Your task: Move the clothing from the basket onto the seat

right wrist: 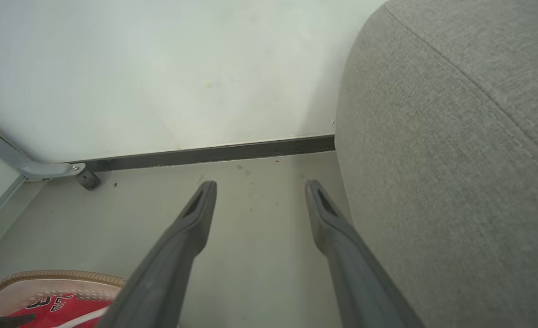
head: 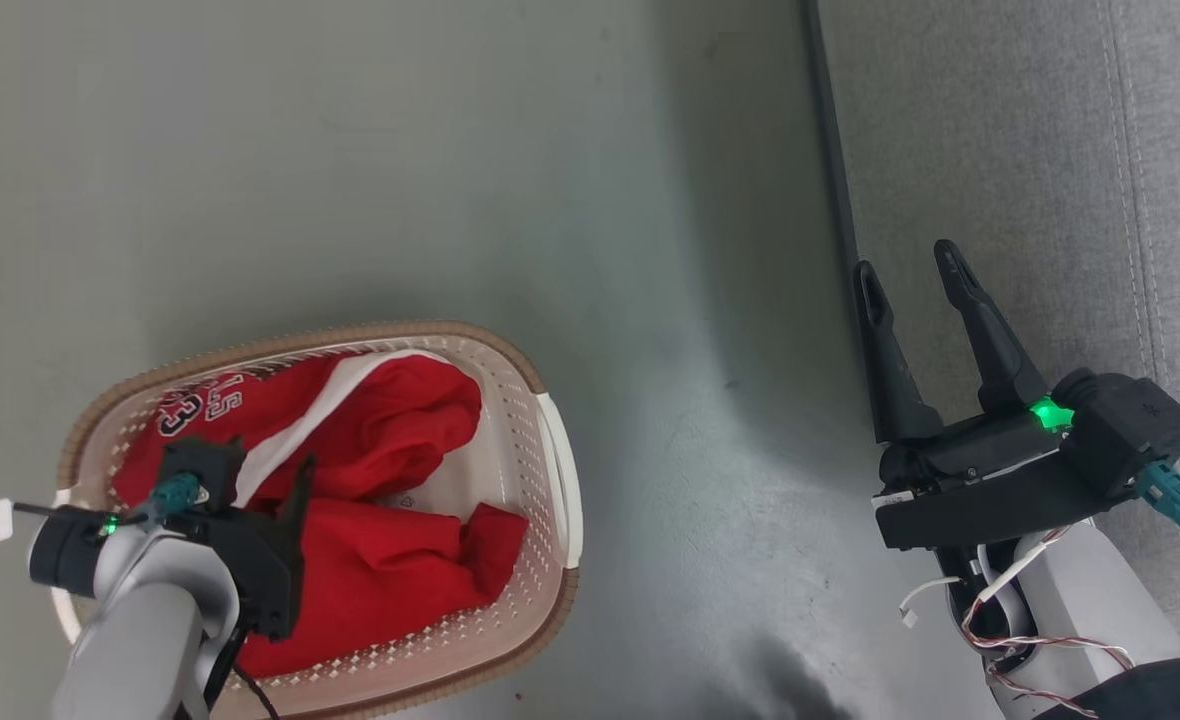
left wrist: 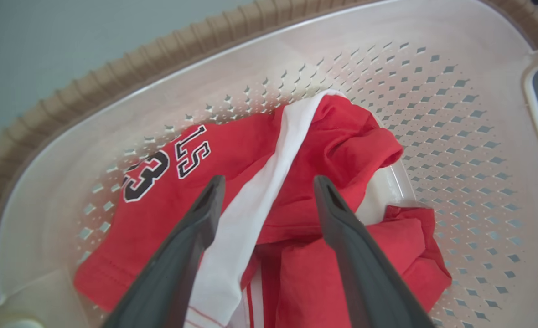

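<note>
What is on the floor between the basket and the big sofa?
Just bare grey floor, a little scuffed, between the basket and the sofa in the head view. The right gripper hangs open by the sofa's edge.

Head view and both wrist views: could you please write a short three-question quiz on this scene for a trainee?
1. True or false: the clothing lies in the basket.
2. The left gripper is: A) shut on the clothing; B) open, pointing at the clothing; C) open, over the seat.
3. Which gripper is nearer the seat?

Key: 1 true. 2 B. 3 the right gripper.
</note>
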`<state>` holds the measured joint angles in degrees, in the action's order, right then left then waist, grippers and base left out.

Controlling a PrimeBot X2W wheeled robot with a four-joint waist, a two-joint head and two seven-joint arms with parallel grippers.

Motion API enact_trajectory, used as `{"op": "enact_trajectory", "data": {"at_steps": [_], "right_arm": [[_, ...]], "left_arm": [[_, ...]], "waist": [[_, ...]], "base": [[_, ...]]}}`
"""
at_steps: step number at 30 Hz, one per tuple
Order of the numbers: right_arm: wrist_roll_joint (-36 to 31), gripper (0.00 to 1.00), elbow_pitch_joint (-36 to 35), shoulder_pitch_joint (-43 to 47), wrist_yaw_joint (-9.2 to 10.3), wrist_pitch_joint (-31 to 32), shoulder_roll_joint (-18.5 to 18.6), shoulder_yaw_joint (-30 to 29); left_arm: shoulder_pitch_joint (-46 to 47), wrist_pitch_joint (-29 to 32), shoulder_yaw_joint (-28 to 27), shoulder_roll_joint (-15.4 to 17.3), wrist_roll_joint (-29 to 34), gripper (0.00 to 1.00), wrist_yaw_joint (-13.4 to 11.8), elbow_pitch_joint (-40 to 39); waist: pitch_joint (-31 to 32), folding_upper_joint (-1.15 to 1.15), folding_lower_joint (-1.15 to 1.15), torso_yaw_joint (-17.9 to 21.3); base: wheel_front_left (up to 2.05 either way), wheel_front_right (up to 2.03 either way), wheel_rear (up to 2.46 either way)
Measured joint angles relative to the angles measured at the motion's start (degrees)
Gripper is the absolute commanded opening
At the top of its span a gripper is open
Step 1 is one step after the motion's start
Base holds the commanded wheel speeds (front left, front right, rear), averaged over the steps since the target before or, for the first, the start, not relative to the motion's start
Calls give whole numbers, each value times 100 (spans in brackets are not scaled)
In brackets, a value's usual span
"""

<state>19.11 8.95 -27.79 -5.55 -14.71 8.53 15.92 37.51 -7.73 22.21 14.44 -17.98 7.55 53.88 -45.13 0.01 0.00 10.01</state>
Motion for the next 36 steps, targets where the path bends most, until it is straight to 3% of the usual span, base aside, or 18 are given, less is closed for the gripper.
{"op": "enact_trajectory", "data": {"at_steps": [12, 22, 23, 25, 36], "right_arm": [[-112, 100, -81, -118, -48, 0, -60, 97], [-151, 100, -24, -128, -51, 0, -119, 153], [-151, 100, -18, -128, -51, 0, -119, 152], [-151, 100, 5, -129, -52, 0, -125, 151], [-151, 100, 266, -233, -101, 0, -220, 193]], "left_arm": [[703, 58, 225, 182, 254, 100, -8, 557], [1072, 182, 477, 194, 748, 100, -413, 1007], [1106, 182, 476, 192, 748, 92, -420, 1046], [1159, 172, 470, 180, 746, 2, -435, 1091], [1165, -101, 465, 109, 702, 0, -344, 1425]], "waist": [[-570, 0, 0, 191], [-766, 0, 0, 281], [-773, 0, 0, 284], [-780, 0, 0, 289], [-535, -1, -1, 298]], "base": [[0, 0, 0], [0, 0, 0], [0, 0, 0], [0, 0, 0], [0, 0, 0]]}}
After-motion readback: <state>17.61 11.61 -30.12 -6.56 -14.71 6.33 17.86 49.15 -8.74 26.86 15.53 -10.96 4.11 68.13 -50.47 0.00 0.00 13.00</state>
